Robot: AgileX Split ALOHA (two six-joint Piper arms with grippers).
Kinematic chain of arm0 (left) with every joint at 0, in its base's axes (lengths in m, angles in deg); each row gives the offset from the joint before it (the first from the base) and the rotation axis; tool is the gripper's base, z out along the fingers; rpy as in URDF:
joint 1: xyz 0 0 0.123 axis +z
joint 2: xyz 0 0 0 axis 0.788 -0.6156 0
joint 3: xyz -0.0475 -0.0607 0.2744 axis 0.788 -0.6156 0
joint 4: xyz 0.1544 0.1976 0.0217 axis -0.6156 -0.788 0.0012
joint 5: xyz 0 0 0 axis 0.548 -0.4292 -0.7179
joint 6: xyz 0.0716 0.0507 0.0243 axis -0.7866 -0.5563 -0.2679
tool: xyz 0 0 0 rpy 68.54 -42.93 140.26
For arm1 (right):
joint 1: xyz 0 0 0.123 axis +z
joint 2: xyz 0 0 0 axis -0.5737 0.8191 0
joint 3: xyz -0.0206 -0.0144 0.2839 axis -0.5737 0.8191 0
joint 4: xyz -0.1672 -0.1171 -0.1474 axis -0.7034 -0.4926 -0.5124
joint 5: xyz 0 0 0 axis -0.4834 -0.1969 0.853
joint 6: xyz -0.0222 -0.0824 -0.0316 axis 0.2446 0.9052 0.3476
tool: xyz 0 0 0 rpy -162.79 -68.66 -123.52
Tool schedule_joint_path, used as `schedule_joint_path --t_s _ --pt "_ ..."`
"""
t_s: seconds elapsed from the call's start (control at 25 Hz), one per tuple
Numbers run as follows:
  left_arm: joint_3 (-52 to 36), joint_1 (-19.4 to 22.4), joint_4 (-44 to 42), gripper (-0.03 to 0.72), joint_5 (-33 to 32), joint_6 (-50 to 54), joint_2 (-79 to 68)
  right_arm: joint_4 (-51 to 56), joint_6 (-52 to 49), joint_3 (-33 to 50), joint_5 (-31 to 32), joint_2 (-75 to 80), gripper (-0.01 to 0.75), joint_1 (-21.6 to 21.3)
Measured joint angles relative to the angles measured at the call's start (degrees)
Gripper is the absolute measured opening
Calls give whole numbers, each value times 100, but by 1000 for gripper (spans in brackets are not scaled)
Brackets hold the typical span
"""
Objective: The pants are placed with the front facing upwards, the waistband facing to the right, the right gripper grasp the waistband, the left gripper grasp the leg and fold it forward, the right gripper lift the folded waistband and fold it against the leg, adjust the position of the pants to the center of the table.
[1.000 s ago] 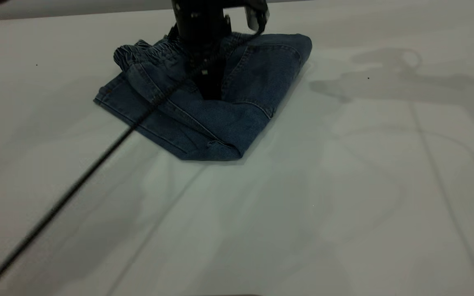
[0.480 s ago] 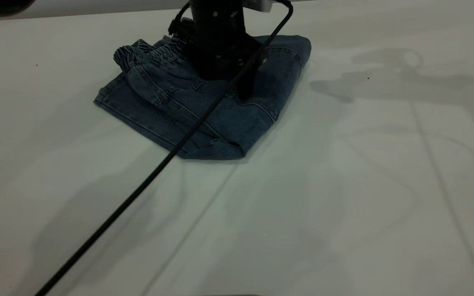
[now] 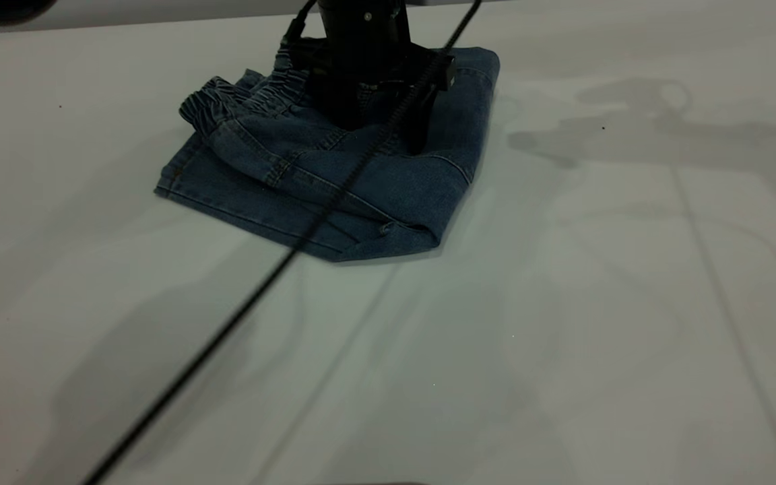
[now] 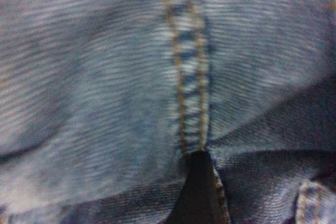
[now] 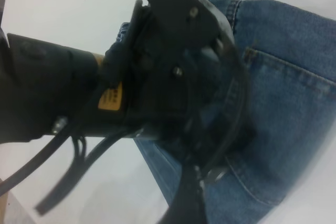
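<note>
the table (image 3: pixel 630 323) lies bare and wide beyond the denim around the left gripper (image 3: pixel 388 138), giving room to slide. directly under it sit the folded pants (image 3: pixel 388 195): soft, light denim, likely to drag if pressed. whether this gripper is open i cannot tell. the waistband (image 3: pixel 240 101) bunches just beside it.
</note>
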Motion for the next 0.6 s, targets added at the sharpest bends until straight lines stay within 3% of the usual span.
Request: schedule_joint_path --t_s 0.08,0.32,0.6 --pt "230 0 32 586 -323 -649 5 0 0 0 0 0 589 0" --pt "584 -5 -204 586 -323 -2475 262 6 0 0 28 0 589 0" --pt "584 -5 -931 586 -323 -3682 172 6 0 0 144 0 589 -4"
